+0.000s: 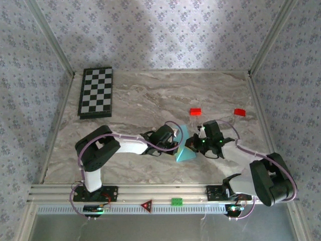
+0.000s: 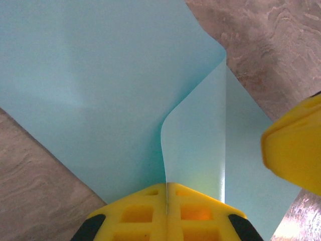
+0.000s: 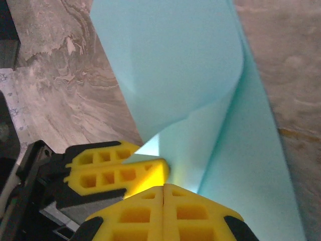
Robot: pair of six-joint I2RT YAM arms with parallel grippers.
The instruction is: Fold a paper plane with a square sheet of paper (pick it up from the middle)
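Observation:
The light cyan sheet of paper (image 1: 184, 150) is partly folded and held up off the marble table (image 1: 135, 100) between my two arms. My left gripper (image 1: 175, 143) is shut on it. In the left wrist view a thin paper edge runs into the seam of the left gripper (image 2: 166, 187), and a curled flap (image 2: 195, 135) rises from there. My right gripper (image 1: 197, 144) is shut, its tips (image 3: 164, 188) against the paper's fold (image 3: 220, 150); I see no paper in its seam. The left gripper's yellow fingers (image 3: 118, 170) lie just to its left.
A folded chessboard (image 1: 96, 92) lies at the back left. Two small red blocks (image 1: 195, 111) (image 1: 239, 112) sit behind the grippers on the right. A green block (image 1: 176, 201) and a red triangle (image 1: 147, 205) sit on the front rail. Walls enclose the table.

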